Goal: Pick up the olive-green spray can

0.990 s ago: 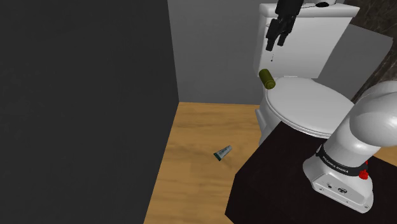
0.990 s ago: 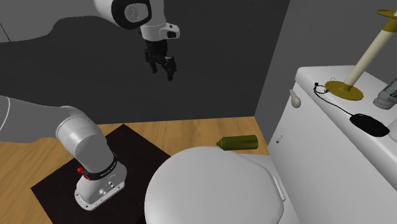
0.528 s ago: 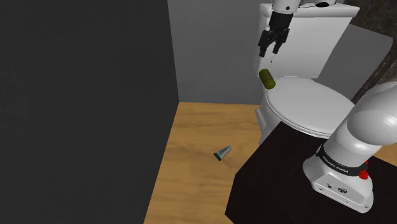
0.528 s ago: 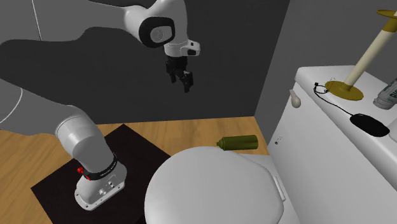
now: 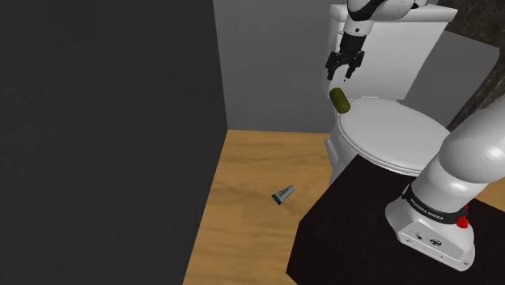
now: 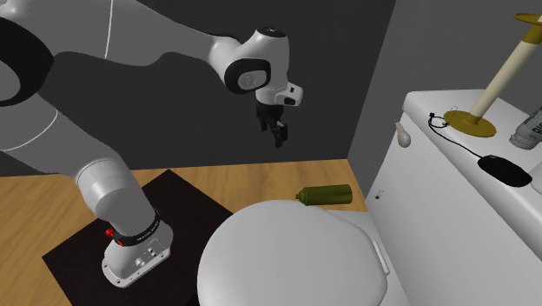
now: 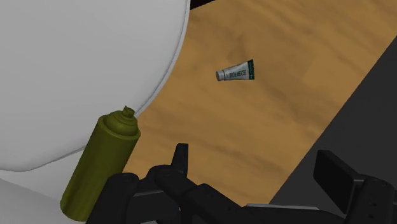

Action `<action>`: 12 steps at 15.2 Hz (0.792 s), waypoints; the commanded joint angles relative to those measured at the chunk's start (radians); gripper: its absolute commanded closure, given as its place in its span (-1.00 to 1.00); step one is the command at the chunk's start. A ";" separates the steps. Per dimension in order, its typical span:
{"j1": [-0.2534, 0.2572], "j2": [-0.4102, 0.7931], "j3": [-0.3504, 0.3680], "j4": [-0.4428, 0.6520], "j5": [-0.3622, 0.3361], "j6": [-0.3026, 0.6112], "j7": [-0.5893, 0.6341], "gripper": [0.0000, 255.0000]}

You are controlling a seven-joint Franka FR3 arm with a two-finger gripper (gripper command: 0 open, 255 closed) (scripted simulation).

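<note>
The olive-green spray can [image 5: 340, 99] lies on its side at the edge of the white toilet lid [image 5: 388, 133], close to the tank [image 5: 396, 57]. The arm's black fingers [image 7: 181, 162] hang in the air above the can without touching it. They are spread apart with nothing between them. In the wrist view the can sits off to one side of them. A small tube [image 5: 283, 193] lies on the wooden floor [image 5: 251, 170], well apart from the toilet.
</note>
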State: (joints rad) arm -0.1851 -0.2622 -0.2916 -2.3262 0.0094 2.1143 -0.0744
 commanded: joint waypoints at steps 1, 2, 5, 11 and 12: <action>-0.009 0.076 -0.024 0.032 0.026 0.044 -0.001 -1.00; -0.015 0.107 -0.036 0.043 0.039 0.063 -0.003 -1.00; -0.033 0.202 -0.068 0.079 0.088 0.115 -0.015 -1.00; -0.085 0.398 -0.113 0.169 0.217 0.195 -0.053 -1.00; -0.097 0.431 -0.116 0.186 0.241 0.205 -0.060 -1.00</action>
State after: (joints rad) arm -0.2711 0.1313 -0.4035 -2.1522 0.2224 2.2994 -0.1256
